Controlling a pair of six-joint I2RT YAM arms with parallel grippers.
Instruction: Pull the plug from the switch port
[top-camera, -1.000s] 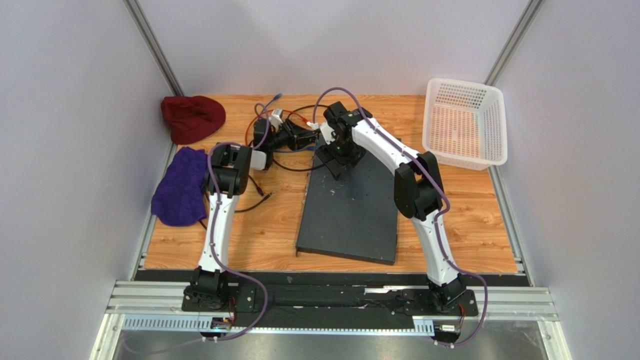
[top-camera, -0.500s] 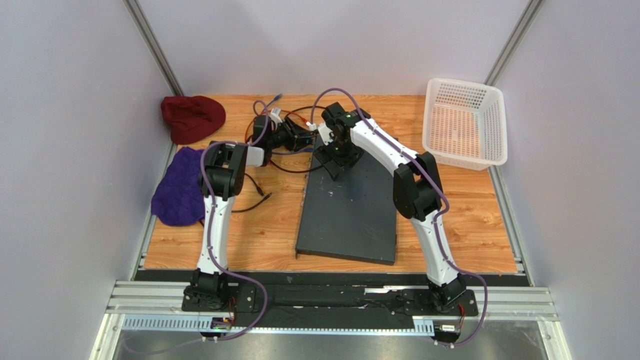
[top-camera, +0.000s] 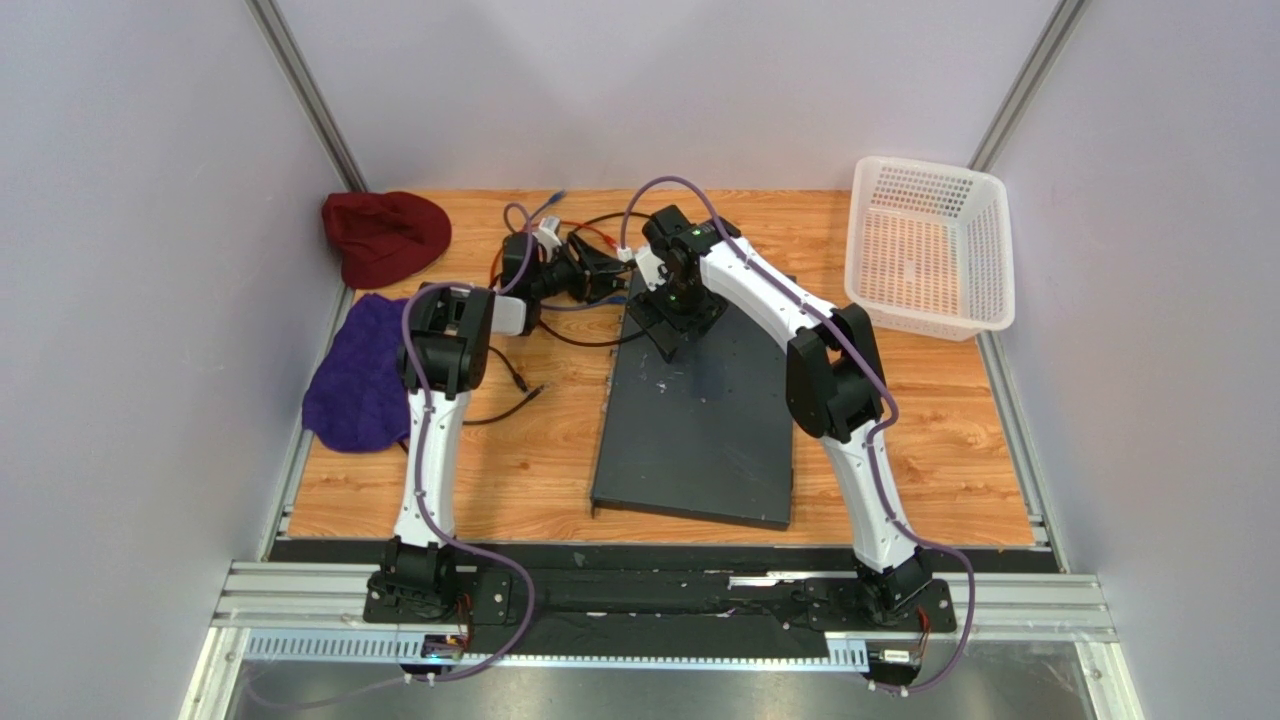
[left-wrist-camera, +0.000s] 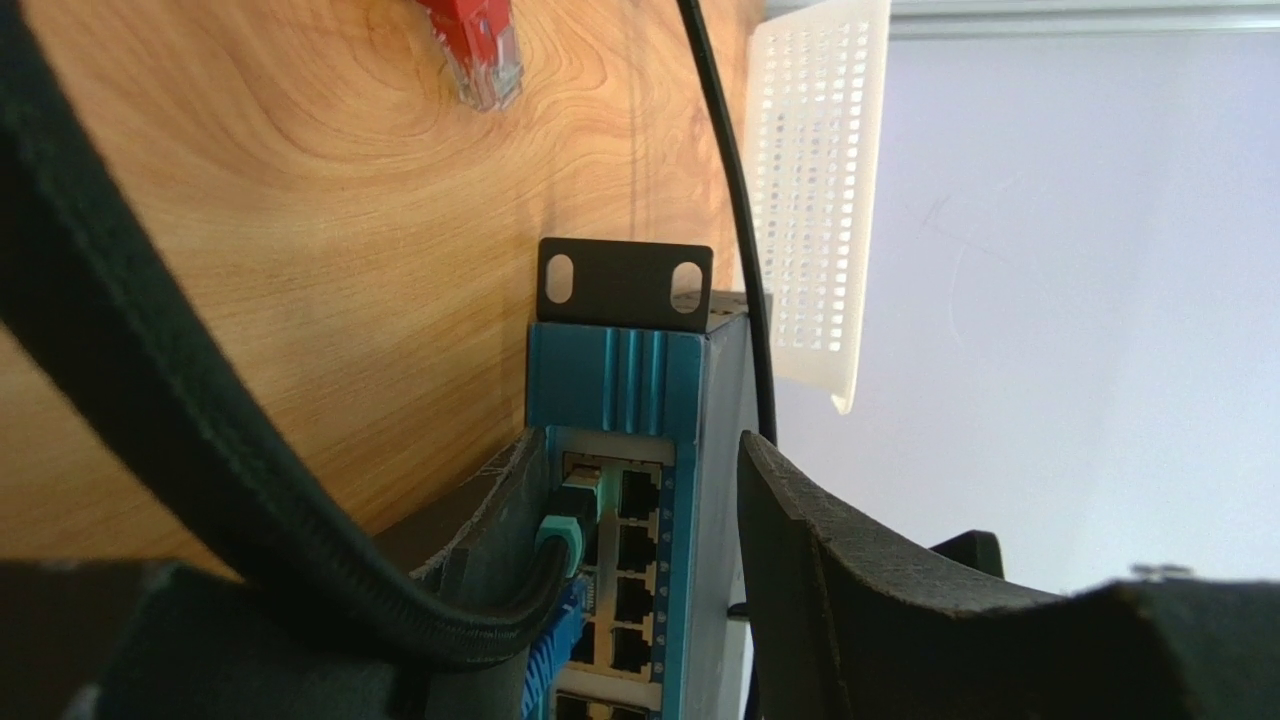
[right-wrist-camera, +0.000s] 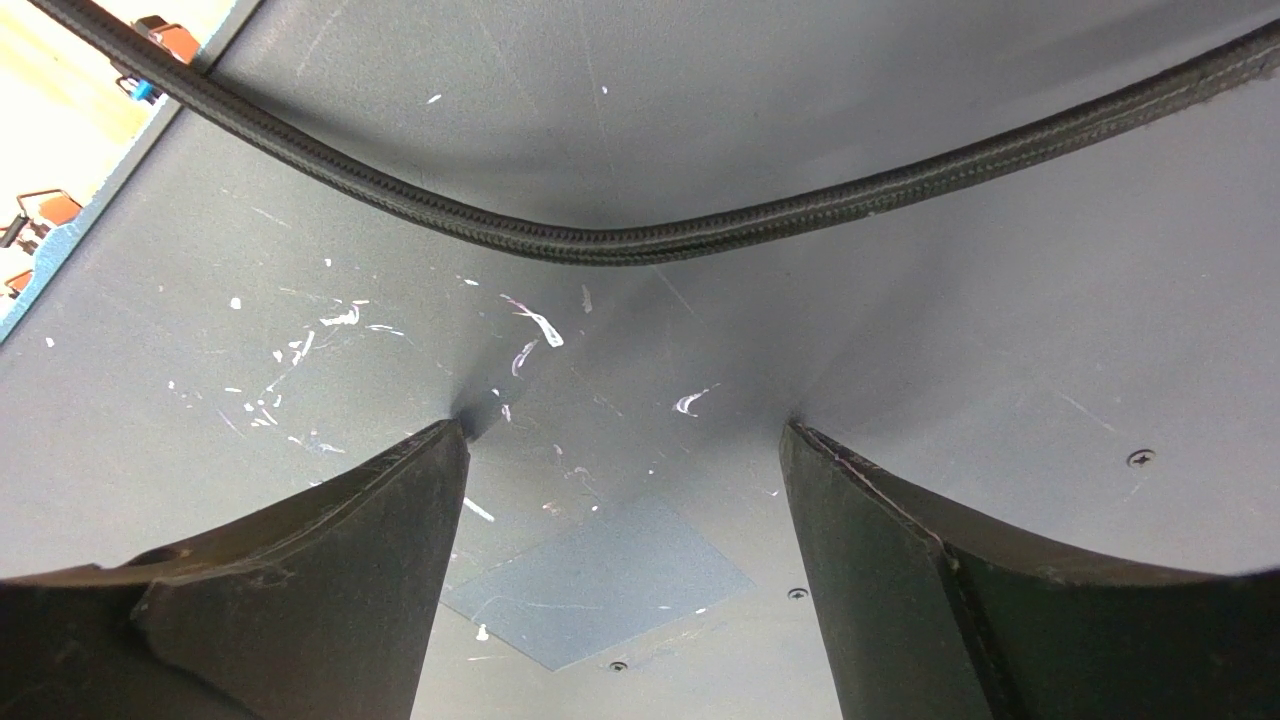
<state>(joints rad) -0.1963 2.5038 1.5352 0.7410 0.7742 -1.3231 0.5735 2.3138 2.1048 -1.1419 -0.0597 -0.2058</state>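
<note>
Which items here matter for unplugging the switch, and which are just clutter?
Job: switch; green plug in its port; left hand at the ports; right hand open on the switch top.
Lying about: white basket; dark red cloth; purple cloth; loose red plug.

The right gripper (right-wrist-camera: 624, 432) stands spread wide, tips on the scuffed switch (right-wrist-camera: 932, 300) top — a black cable (right-wrist-camera: 631, 240) arcs across just beyond them.
</note>
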